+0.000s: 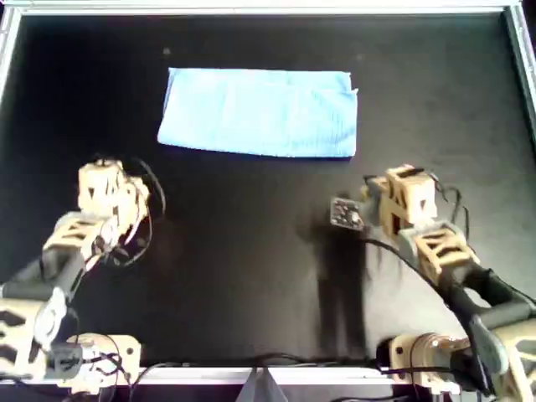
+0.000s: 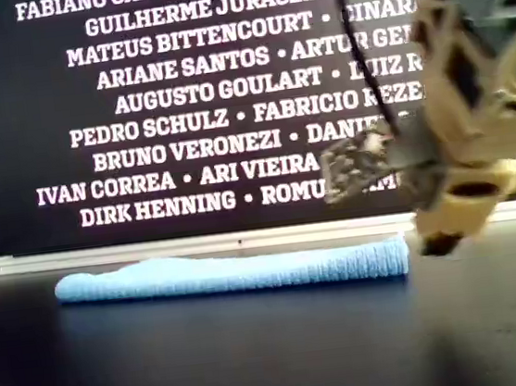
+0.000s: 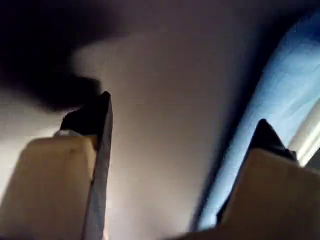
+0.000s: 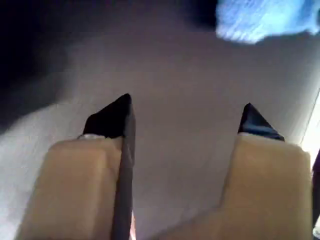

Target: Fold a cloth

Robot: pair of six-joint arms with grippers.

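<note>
Overhead view: the cloth (image 1: pixel 260 112) lies flat as a folded rectangle at the far middle of the black counter (image 1: pixel 251 276). The left gripper (image 1: pixel 105 186) sits nearer, toward this view's left, and the right gripper (image 1: pixel 400 194) toward its right; both are clear of the cloth.

Exterior view: the cloth (image 2: pixel 234 272) shows a thick, layered edge. A careless pinch could catch only the top layer and undo the fold.

Left wrist view: the jaws stand apart, empty, with the cloth (image 3: pixel 280 115) off to one side of them; a straight descent would likely meet bare counter.

Right wrist view: the jaws are apart and empty, and the cloth (image 4: pixel 265 20) lies well ahead, so closing here would probably miss the corner.
</note>
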